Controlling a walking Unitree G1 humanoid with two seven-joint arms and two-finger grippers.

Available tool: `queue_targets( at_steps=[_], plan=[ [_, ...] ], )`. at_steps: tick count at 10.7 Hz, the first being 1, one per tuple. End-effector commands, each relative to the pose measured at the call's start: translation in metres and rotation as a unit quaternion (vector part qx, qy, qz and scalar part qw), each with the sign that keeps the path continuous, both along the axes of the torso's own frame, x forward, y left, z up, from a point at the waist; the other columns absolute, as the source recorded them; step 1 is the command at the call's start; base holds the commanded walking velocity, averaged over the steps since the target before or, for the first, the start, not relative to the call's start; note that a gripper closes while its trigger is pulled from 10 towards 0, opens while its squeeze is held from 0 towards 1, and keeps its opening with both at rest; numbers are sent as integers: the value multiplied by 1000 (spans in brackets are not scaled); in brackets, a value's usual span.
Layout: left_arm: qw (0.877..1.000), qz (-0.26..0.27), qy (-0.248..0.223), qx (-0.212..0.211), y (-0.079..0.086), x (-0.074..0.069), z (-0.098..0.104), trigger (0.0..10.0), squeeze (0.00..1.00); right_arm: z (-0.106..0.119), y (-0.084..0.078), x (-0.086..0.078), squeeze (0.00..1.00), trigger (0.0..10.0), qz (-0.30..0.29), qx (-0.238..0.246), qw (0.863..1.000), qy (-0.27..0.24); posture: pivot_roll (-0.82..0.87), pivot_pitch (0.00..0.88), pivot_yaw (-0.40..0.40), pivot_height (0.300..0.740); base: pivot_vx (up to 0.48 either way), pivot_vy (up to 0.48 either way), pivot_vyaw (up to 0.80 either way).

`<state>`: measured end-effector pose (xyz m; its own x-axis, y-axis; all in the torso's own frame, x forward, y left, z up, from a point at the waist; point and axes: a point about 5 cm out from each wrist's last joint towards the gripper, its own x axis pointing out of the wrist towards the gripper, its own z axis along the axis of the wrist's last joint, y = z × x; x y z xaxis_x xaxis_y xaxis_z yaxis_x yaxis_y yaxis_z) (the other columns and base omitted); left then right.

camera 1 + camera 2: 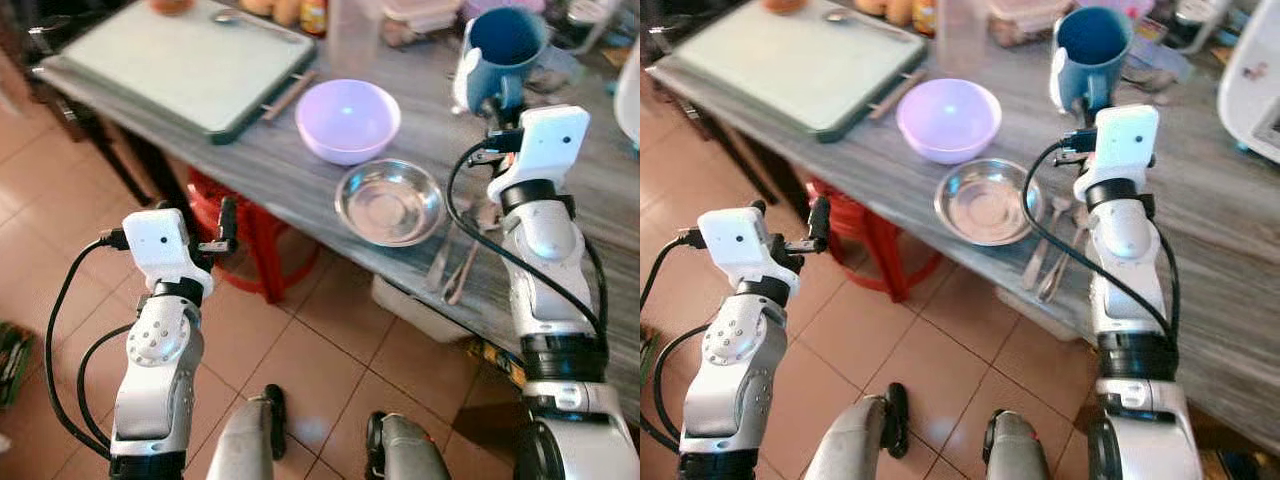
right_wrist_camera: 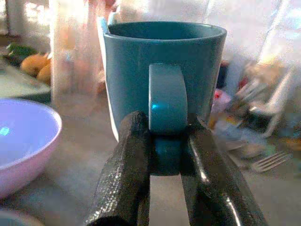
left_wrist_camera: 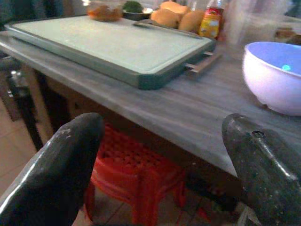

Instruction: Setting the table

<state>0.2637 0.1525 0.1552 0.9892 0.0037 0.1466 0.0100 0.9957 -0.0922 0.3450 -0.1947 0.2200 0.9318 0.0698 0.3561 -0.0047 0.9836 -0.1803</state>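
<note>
a grey wood-grain table (image 1: pixel 300 180) runs across a room floored in terracotta tiles (image 1: pixel 320 360), with a red plastic stool (image 1: pixel 255 235) tucked under its near edge.

the right gripper (image 2: pixel 165 165) is raised over the table with its two black fingers pinched tight on the handle of a teal mug (image 1: pixel 503 50), one finger on each side of the handle loop. the mug is upright with its open mouth up, just beyond the fingertips; whether its base touches the table cannot be told. back toward the right wrist and to its left sits a steel bowl (image 1: pixel 390 202), and further out on that same side a lilac bowl (image 1: pixel 347 120), the two bowls close together. right alongside the right forearm, a few pieces of metal cutlery (image 1: pixel 458 262) lie near the table edge beside the steel bowl.

the left gripper (image 3: pixel 164 155) hangs off the table over the floor, its fingers spread wide and holding nothing. ahead of it are the table edge and the stool, and beyond those a pale green cutting board (image 1: pixel 180 62) lying flat on the table. past the board's far edge stand a sauce bottle (image 3: pixel 211 21) and some orange fruit (image 3: pixel 176 16).
</note>
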Motion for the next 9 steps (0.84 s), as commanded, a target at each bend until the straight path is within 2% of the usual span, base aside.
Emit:
queue_targets(
  at_steps=[1, 5, 9],
  plan=[
    [1000, 0, 4, 4, 1, -4, 0, 10000, 0, 1, 2, 3, 0, 10000, 17, -1, 1000, 0, 1, 310, 11, 740, 0, 0, 0],
    [1000, 4, 12, 10, 5, -9, 0, 10000, 0, -16, 6, 12, 0, 10000, 40, 25, 998, 43, 22, 325, 12, 740, 0, 0, 0],
    [1000, -2, 13, 11, 4, -8, 2, 10000, 0, -29, 12, 8, 0, 10000, 64, 33, 996, 62, 23, 320, 16, 740, 0, 0, 0]
  ],
)
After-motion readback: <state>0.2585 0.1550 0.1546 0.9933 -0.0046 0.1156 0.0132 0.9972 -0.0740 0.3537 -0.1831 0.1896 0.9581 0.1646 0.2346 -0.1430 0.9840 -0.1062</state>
